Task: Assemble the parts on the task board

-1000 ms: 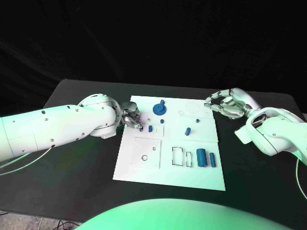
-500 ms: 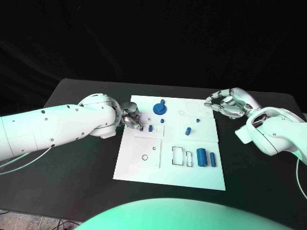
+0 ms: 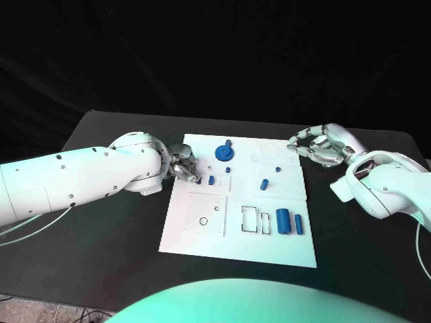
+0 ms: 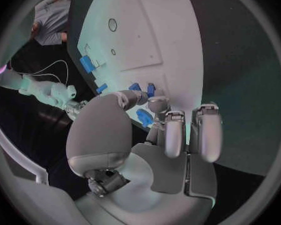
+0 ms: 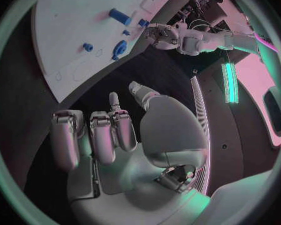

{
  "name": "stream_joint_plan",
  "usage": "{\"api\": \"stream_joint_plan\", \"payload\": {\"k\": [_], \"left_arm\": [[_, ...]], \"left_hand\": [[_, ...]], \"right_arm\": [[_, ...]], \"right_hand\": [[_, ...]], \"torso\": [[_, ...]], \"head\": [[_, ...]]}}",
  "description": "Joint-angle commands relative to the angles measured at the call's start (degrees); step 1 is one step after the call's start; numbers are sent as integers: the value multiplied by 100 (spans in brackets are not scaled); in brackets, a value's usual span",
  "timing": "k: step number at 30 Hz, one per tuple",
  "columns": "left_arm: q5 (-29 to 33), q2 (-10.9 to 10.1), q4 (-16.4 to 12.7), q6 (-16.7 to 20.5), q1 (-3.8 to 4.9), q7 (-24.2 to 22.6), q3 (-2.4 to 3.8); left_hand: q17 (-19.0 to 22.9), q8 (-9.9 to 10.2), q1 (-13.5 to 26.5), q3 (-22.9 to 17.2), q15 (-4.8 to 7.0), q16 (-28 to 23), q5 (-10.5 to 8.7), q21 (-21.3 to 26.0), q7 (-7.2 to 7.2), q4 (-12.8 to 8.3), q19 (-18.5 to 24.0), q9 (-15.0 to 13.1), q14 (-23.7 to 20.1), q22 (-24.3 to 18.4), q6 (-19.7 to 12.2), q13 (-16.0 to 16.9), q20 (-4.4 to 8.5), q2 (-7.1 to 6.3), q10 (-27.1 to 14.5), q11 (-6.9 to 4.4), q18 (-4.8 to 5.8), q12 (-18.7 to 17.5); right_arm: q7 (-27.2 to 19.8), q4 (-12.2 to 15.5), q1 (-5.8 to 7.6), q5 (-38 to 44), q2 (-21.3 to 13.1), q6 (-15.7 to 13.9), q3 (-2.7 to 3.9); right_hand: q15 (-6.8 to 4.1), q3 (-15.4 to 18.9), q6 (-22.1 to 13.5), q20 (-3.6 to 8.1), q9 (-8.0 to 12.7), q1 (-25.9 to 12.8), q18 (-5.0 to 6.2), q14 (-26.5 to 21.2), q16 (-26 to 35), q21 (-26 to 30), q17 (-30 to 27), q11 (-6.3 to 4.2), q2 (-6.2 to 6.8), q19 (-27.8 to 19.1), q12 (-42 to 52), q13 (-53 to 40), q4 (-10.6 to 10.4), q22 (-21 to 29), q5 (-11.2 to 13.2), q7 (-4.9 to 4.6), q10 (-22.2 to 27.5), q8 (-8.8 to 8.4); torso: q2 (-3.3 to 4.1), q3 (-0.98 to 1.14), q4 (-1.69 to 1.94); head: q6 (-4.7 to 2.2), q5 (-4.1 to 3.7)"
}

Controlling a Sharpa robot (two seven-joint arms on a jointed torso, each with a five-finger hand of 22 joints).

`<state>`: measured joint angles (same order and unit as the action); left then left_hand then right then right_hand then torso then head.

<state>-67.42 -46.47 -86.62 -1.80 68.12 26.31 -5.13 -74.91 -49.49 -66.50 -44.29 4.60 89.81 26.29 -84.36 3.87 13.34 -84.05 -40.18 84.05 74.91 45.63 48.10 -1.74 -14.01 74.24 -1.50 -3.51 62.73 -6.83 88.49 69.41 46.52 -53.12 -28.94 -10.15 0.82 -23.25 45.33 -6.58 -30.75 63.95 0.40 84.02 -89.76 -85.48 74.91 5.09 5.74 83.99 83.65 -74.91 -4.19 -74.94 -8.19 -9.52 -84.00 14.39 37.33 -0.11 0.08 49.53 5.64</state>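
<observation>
One white task board [image 3: 237, 232] lay on one black table [image 3: 109, 229]. Blue parts could be seen on the board in the head view: one large round piece [image 3: 224, 153] with a stem near the far edge, one small piece [image 3: 226, 169] just below it, one short peg [image 3: 211, 180] beside the left hand's fingertips, one tilted peg [image 3: 264, 183] near the middle, and two upright cylinders, one thicker [image 3: 283, 220] and one thinner [image 3: 297, 225], side by side near the right edge. Two white arms reached in, each ending in one silver hand: the left hand [image 3: 184, 167] and the right hand [image 3: 316, 146].
</observation>
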Motion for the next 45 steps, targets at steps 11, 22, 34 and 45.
{"api": "stream_joint_plan", "payload": {"k": [11,22,34,45], "left_arm": [[249,-13,48,-338,16,-11,68],[278,35,145,-475,22,22,76],[304,107,192,-419,21,16,75],[304,112,163,-327,19,6,75]], "left_hand": [[-1509,-24,-22,-1135,33,19,29,-28,-81,-1096,-91,-133,595,333,78,-13,36,19,22,-3,101,-30],[-1509,-25,-22,-1141,34,19,28,-32,-81,-1100,-95,-136,595,341,78,-37,37,14,15,-3,103,-45],[-1509,-26,-21,-1151,35,19,26,-35,-81,-1104,-96,-139,595,346,78,-29,39,9,21,-3,104,-41],[-1509,-27,-20,-1154,35,19,24,-35,-80,-1104,-96,-141,595,347,78,-16,40,8,27,-3,104,-33]], "right_arm": [[-33,-8,-5,23,24,24,0],[-33,-11,-6,23,27,25,0],[-39,-11,-6,22,30,23,0],[-43,-18,-11,22,35,23,0]], "right_hand": [[-57,1,-37,48,-10,25,90,598,-24,30,1509,-58,-23,366,5,-962,-28,-1177,-36,3,-183,22],[-57,1,-37,48,-10,25,90,598,-24,30,1509,-58,-23,366,5,-962,-28,-1177,-36,3,-183,22],[-57,1,-37,48,-10,25,90,598,-24,30,1509,-58,-23,366,5,-962,-28,-1177,-36,3,-183,22],[-57,1,-37,48,-10,25,90,598,-24,30,1509,-58,-23,366,5,-962,-28,-1177,-36,3,-183,22]], "torso": [[0,4,-5],[0,8,-3],[1,6,-1],[-1,3,-3]], "head": [[9,6],[20,0],[20,-5],[15,-10]]}}
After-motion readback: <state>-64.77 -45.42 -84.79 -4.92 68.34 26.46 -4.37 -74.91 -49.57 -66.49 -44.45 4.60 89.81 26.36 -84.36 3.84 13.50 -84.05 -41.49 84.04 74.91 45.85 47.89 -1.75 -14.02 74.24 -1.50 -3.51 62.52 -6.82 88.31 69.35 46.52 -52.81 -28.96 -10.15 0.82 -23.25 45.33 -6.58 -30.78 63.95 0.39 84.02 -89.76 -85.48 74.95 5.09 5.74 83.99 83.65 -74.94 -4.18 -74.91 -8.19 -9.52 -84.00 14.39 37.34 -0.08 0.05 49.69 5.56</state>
